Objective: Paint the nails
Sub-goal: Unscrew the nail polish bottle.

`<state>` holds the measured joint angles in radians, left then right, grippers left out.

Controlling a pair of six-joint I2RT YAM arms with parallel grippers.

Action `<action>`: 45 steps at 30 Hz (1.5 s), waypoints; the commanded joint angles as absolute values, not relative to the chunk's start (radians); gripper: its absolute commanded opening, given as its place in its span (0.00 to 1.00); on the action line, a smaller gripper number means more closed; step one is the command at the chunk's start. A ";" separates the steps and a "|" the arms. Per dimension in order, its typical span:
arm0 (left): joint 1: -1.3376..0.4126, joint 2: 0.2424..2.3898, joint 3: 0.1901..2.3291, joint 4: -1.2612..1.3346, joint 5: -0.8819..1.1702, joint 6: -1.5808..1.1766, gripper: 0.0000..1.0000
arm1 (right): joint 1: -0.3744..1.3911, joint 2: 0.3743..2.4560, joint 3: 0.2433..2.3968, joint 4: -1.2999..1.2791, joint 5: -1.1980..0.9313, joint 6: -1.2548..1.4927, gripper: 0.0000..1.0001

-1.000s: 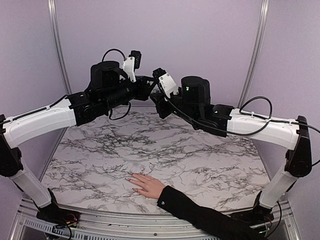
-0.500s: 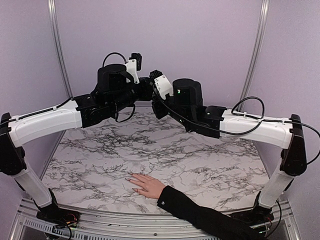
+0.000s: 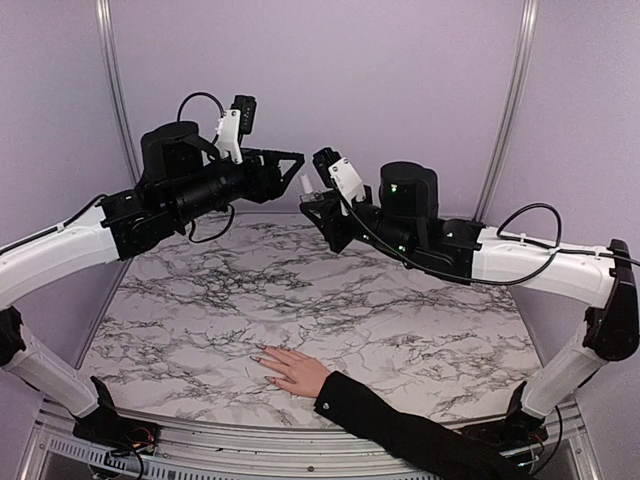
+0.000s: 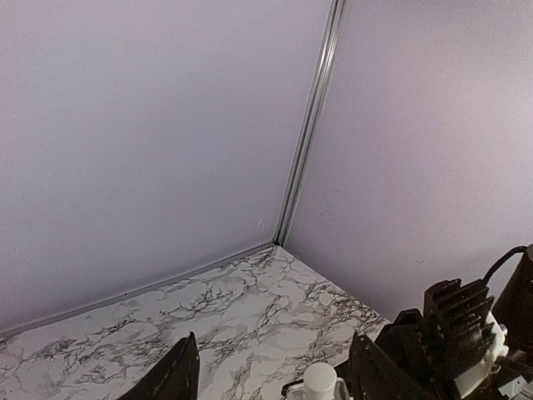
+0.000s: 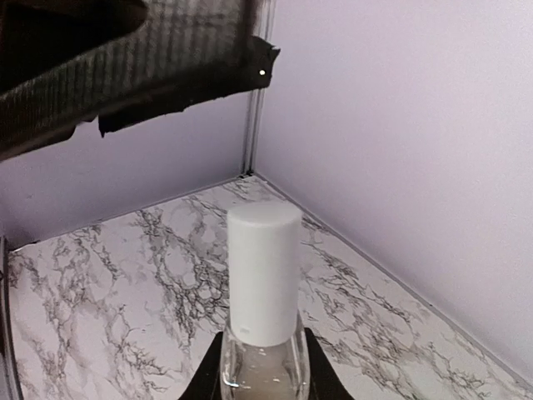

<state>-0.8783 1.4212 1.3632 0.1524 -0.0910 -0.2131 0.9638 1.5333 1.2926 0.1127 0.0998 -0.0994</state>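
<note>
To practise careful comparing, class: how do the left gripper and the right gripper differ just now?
The left gripper is open and empty; the right gripper is shut on a clear bottle with a white cap. The left gripper's fingers stand wide apart; the right gripper's hug the bottle's sides. Both are raised above the marble table, facing each other.

— What stands in the way on the table [image 3: 200, 310]?
— Only the hand [image 3: 295, 372] and sleeve [image 3: 400, 430], near the front edge.
— And higher up?
— The left pincer [image 3: 288, 170] and the right pincer [image 3: 318, 205] with its bottle [image 3: 306, 185], near each other.
</note>
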 commanded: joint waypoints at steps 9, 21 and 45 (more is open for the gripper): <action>-0.730 1.223 1.263 0.203 0.751 -0.126 0.65 | 0.905 1.415 1.249 0.209 -0.660 -0.007 0.00; -0.770 1.286 1.345 0.305 1.009 -0.185 0.55 | 0.922 1.459 1.375 0.171 -0.948 0.114 0.00; -0.844 1.326 1.323 0.348 0.908 -0.187 0.00 | 0.920 1.496 1.388 0.278 -0.925 0.234 0.00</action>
<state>-0.8391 1.3342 1.3266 0.3145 0.9512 -0.1734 0.9371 1.5032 1.3621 0.2096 -0.9764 0.1894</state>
